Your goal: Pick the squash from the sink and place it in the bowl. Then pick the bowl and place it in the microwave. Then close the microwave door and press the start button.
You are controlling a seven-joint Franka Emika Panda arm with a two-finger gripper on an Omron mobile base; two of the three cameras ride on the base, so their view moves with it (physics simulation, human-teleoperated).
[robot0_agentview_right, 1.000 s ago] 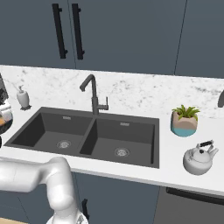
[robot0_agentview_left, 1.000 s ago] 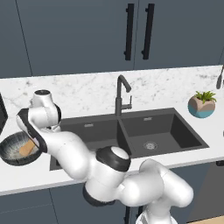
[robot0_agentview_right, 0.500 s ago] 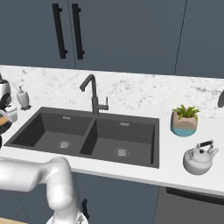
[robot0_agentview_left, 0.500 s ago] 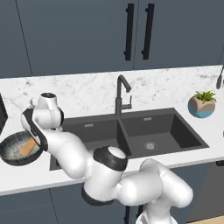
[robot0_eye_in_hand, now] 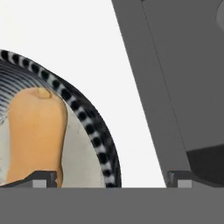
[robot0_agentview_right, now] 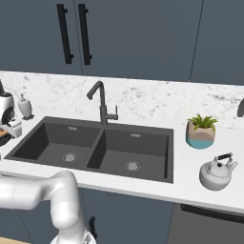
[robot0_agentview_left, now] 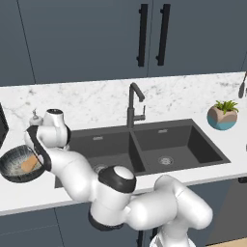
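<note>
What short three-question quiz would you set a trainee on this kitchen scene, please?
1. True or false: the squash lies inside the bowl.
2. Which things stand on the counter to the right of the sink in the right base view?
A. a potted plant and a kettle
B. a toaster and a mug
C. a cutting board and a knife
3. Fill in: in the hand view, the fingers stand ___, one on each side of the bowl's rim.

Key: 1 true; 2 A; 3 open.
</note>
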